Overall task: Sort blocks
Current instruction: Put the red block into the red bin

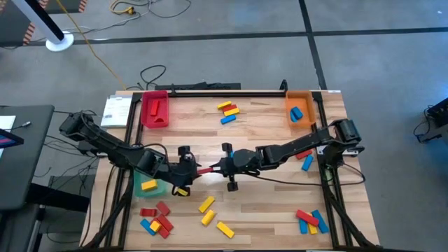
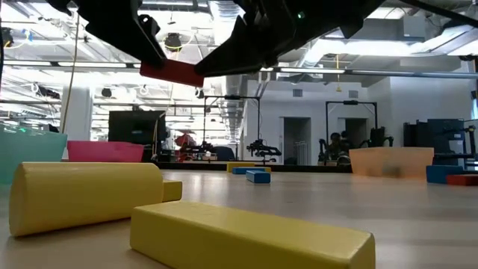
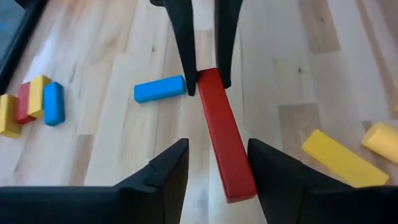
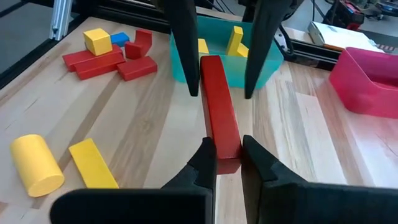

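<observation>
From the high view, the two arms meet over the middle of the surface (image 1: 273, 154), the left gripper (image 1: 190, 171) and the right gripper (image 1: 218, 166) facing each other with a red block (image 1: 206, 170) spanning the gap between them: this looks like a hand-over in mid-air. Other blocks lie scattered, and a red tray (image 1: 155, 110), an orange tray (image 1: 299, 106) and a green tray (image 1: 150, 186) sit toward the edges. In the low view the red block (image 2: 172, 72) hangs above the surface, held up between the dark arms. The left wrist view shows the red block (image 3: 225, 137) lying between the left gripper's spread fingers (image 3: 163, 171), which flank it without clearly pressing, while the far gripper pinches its other end. In the right wrist view the right gripper (image 4: 229, 158) is pinched on the near end of the red block (image 4: 219, 118), with the other gripper's fingers straddling the far end. The next move likely calls for the left fingers to press together firmly before the right lets go
</observation>
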Available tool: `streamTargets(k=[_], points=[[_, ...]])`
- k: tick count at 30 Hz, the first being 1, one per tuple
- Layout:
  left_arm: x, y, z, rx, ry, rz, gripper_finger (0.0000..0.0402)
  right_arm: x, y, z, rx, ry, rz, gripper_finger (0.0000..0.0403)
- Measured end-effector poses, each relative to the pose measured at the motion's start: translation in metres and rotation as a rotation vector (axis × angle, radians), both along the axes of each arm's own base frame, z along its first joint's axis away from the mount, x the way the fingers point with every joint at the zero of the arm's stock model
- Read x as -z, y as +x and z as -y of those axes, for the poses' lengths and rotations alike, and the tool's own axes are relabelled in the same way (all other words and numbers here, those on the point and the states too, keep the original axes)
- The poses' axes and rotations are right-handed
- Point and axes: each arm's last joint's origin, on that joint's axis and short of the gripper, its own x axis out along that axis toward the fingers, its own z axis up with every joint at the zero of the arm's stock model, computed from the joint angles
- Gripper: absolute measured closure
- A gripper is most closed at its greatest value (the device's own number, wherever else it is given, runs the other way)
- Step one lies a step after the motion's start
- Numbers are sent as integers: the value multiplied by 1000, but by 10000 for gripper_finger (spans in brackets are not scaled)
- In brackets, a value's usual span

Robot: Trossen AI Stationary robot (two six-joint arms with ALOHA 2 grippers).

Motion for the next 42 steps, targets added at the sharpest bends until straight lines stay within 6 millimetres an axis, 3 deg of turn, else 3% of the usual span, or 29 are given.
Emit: streamTargets(k=[12, 20, 25, 29, 34, 38, 42], points=[[0, 1, -1, 7, -30, -8, 255, 0, 0, 0, 0, 1, 0, 357], [1, 0, -2, 23, -2, -22, 351, 1, 0, 0, 3, 2, -5, 357], [1, 0, -2, 43, 30, -28, 352, 1, 0, 0, 3, 4, -6, 353], [2, 1, -6, 43, 55, -39, 352, 1, 0, 2, 23, -1, -11, 322], [6, -1, -18, 2, 115, -111, 352, 8, -3, 10, 88, -10, -85, 244], [8, -5, -34, -70, 176, -180, 352, 16, -8, 16, 147, 15, -192, 180], [6, -12, -51, -152, 229, -226, 352, 25, -14, 22, 202, 52, -301, 151]])
